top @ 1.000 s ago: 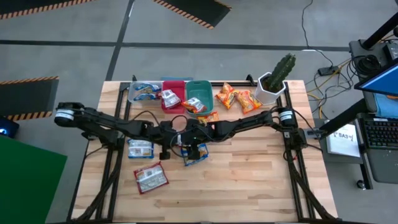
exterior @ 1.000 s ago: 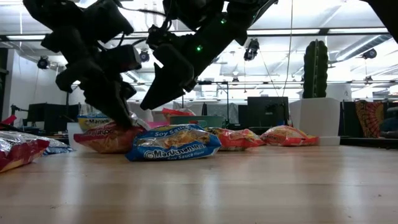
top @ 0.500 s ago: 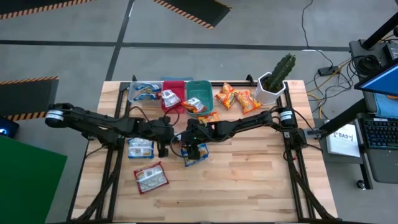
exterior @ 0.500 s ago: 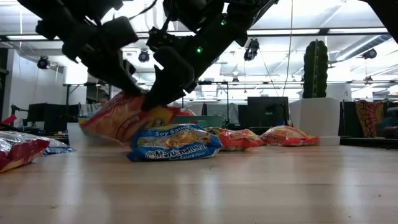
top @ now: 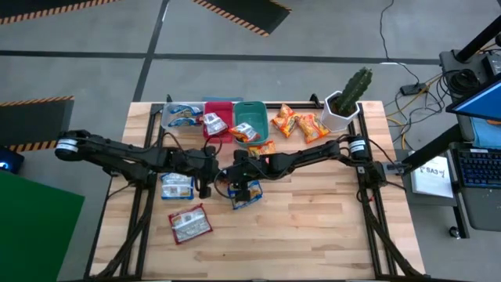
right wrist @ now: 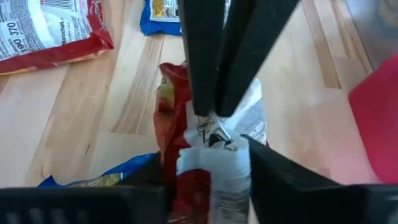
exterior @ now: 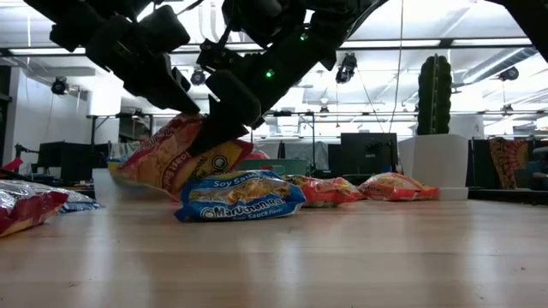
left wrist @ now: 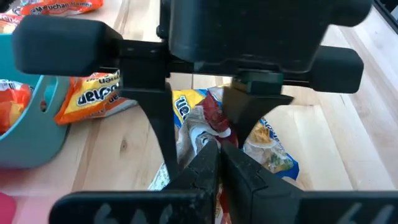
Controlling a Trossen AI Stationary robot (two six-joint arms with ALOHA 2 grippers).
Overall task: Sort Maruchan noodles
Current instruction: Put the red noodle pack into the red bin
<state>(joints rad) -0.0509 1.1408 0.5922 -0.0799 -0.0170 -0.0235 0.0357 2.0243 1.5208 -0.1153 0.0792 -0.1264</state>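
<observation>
Low view has the left gripper pinching the red ramen packet (exterior: 175, 154), lifted just above the blue soy sauce packet (exterior: 240, 198). Left gripper (exterior: 184, 101) is clamped tight on it and right gripper is still closing around it.

Two dark, near-black arms are seen from above, each built of slim jointed segments. A pale silver-grey cylindrical joint cap is carried at the outer end of the left arm (top: 66, 146), and a similar light cap is fitted at the base of the right arm (top: 358, 146). Thin dark cables are looped along both arms near the wrists. In the low view, blocky matte-black housings are shown, and a small green indicator light is lit on one of them (exterior: 266, 74). In the left wrist view, a broad black crossbar with rounded ends is seen, from which flat, tapering black fingers (left wrist: 163, 134) are hung. In the right wrist view, long narrow black fingers (right wrist: 202, 56) with smooth faces are shown.
</observation>
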